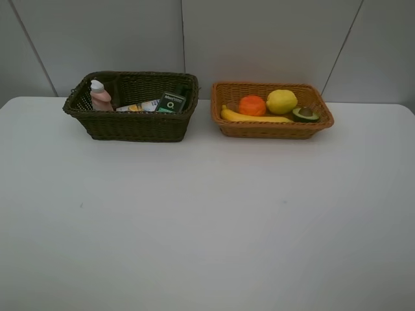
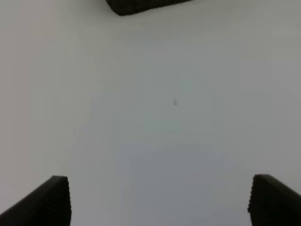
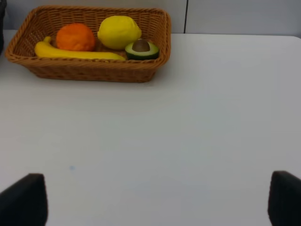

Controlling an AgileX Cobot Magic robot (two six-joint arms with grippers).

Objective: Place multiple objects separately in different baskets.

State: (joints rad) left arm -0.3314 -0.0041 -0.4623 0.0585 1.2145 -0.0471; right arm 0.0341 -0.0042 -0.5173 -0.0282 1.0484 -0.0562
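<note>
Step in hand: sorting is judged finished; nothing is seen loose on the white table (image 1: 207,220), and no arm is seen in the high view.
Dark basket (image 1: 133,123): three items are held — small pink bottle (image 1: 100,96) upright at the left end, white bottle (image 1: 138,106) lying on its side, dark green bottle (image 1: 172,102) leaning at the right end. No mauve cup can be made out.
Orange-tan basket (image 1: 272,127): just beside the dark one; banana (image 1: 256,118) along the front wall, orange (image 1: 252,105) and lemon (image 1: 281,101) behind it, halved avocado (image 1: 305,114) cut face up at the right end.
Left gripper (image 2: 159,200): fingers spread wide, nothing between them, bare table below.
Right gripper (image 3: 157,200): fingers spread wide, empty, fruit basket well ahead.
Next move: none is judged needed beyond keeping both arms clear.
Writing: a dark label with a large white ring like an "O" is seen on the green bottle; the word above it is too small to be read.
</note>
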